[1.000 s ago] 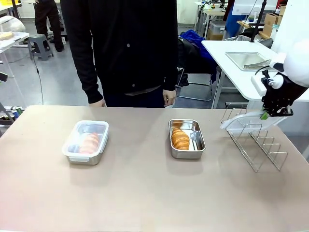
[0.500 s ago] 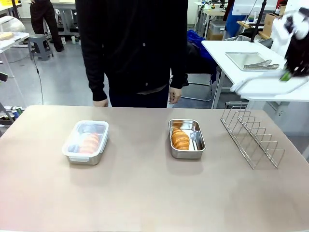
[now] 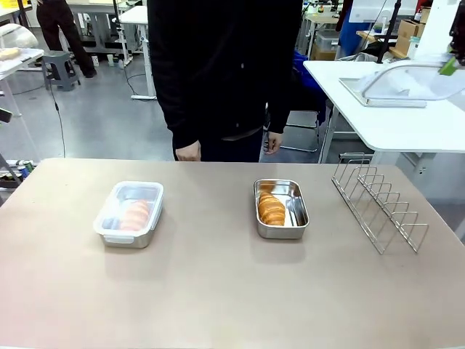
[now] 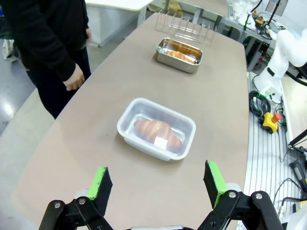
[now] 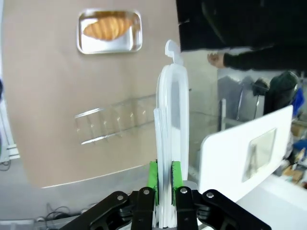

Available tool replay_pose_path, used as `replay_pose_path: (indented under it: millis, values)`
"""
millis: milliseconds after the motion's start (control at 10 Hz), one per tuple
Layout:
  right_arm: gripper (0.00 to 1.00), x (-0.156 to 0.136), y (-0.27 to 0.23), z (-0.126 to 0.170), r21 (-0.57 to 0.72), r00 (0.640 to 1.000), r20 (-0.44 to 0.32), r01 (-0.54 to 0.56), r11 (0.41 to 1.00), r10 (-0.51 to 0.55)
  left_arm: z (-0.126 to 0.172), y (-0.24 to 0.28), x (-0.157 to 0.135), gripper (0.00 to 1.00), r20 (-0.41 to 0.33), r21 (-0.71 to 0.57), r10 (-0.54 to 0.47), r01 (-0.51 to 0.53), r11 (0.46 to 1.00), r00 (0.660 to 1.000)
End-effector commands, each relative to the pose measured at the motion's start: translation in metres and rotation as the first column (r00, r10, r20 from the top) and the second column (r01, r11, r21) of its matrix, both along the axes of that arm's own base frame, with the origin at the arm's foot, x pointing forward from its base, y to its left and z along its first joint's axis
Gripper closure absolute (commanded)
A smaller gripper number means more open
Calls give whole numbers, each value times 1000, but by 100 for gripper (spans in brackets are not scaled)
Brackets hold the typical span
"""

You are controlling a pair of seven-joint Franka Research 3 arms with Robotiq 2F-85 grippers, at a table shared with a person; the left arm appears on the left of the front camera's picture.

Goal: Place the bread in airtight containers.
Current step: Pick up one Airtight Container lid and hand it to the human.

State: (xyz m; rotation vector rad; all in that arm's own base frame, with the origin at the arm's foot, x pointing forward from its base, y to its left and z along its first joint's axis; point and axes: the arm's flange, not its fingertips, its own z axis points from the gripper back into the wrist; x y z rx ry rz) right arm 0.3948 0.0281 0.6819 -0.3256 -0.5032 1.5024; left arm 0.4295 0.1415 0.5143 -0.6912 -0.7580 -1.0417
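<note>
One croissant [image 3: 272,209] lies in an open steel pan [image 3: 295,212] at mid-table. The second croissant [image 3: 134,215] sits in the left pan [image 3: 128,241], which has a clear lid on it. My right gripper [image 3: 450,64] is high at the top right, shut on another clear lid [image 3: 405,78]. In the right wrist view that lid [image 5: 170,120] stands on edge between the pads of the right gripper [image 5: 164,175], well to the right of the open pan [image 5: 132,42] and its croissant [image 5: 106,28]. My left gripper [image 4: 157,179] is open above the near table, short of the lidded pan [image 4: 127,125].
A wire rack [image 3: 378,207] stands at the table's right side. A person in black stands at the far edge, one hand [image 3: 188,152] near the table. Behind them, a white side table [image 3: 392,123] carries a flat metal tray.
My right gripper has lifted the clear lid out of the wire rack and carried it up to the top right. The person has stepped to the right.
</note>
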Motion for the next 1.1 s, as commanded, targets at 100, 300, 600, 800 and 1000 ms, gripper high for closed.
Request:
replay_pose_path:
  millis: [100,300,600,800,1000]
  values:
    - [100,20,32,-50,40,944,143,-307,951,299,2,-2,0,0,22,-23,-7,7,1000,1000]
    - [100,41,64,-91,7,872,145,-474,880,468,2,-2,0,0,22,-23,-7,7,1000,1000]
    - [100,49,86,-124,12,806,139,-582,813,575,2,-2,0,0,22,-23,-7,7,1000,1000]
    - [100,49,88,-127,-43,798,73,-596,802,598,2,-2,0,0,22,-23,-7,7,1000,1000]
    - [100,45,99,-132,-6,820,100,-566,825,564,2,-2,0,0,22,-23,-7,7,1000,1000]
